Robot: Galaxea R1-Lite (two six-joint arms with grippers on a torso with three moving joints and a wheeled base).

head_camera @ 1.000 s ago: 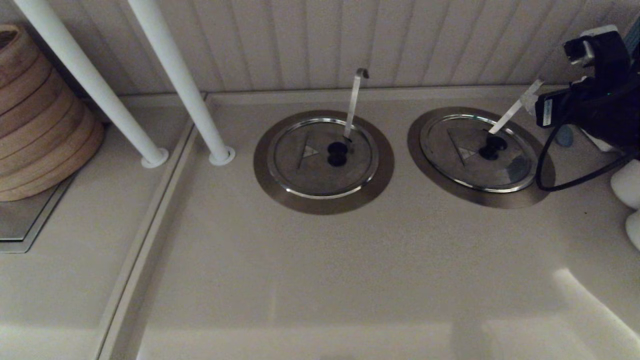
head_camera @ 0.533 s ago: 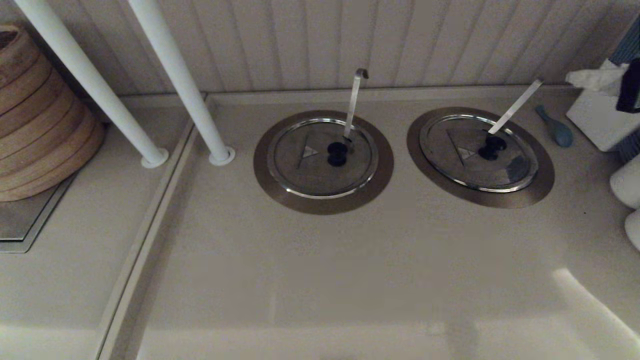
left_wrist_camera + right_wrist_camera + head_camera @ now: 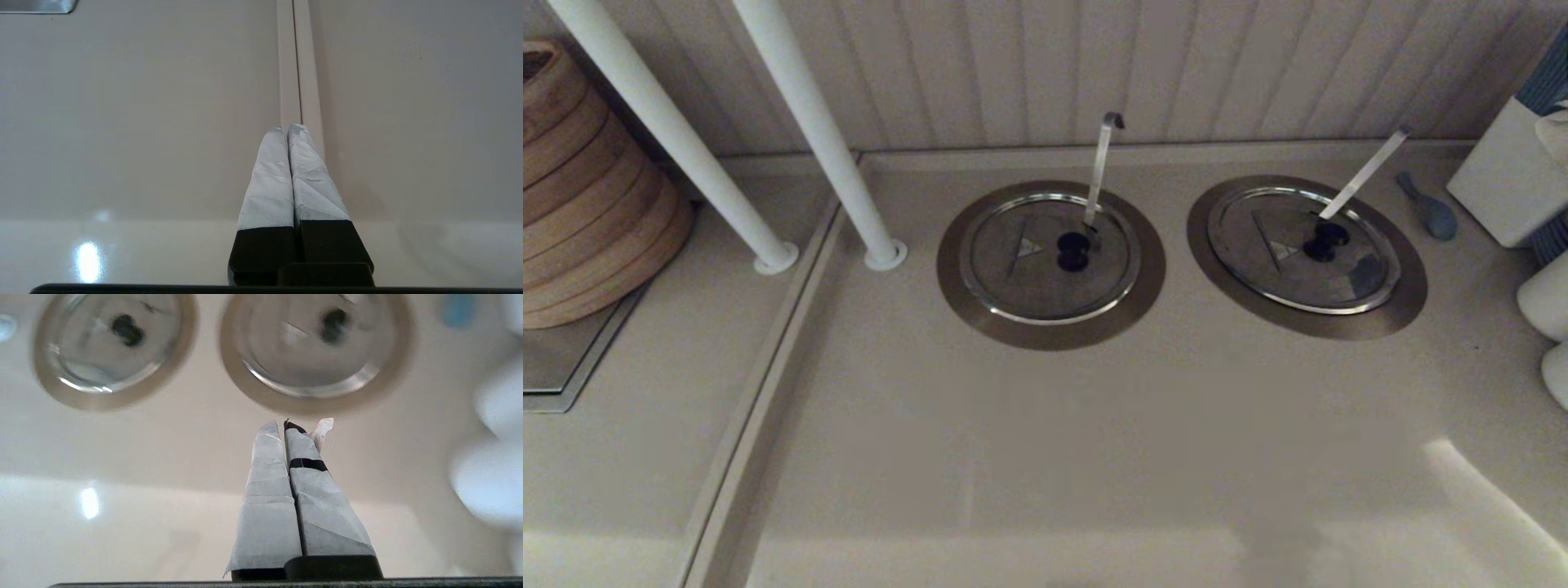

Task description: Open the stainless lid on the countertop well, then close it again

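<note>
Right gripper (image 3: 284, 424) has been pulled back, fingers pressed together, well short of the stainless lid (image 3: 1304, 249), seated flat on the countertop well (image 3: 1409, 294).

Dim head view, countertop (image 3: 1094, 457) glare, blurred right wrist view

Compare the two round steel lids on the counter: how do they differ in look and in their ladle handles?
The round steel lid on the robot's right has a dark bluish patch near its rim; the round steel lid on the robot's left has none. The right lid's flat-ended ladle handle leans strongly to the right; the left lid's hook-tipped ladle handle stands nearly upright. Both lie closed in brushed-steel rings, each with a black centre knob and a triangle mark.
</note>
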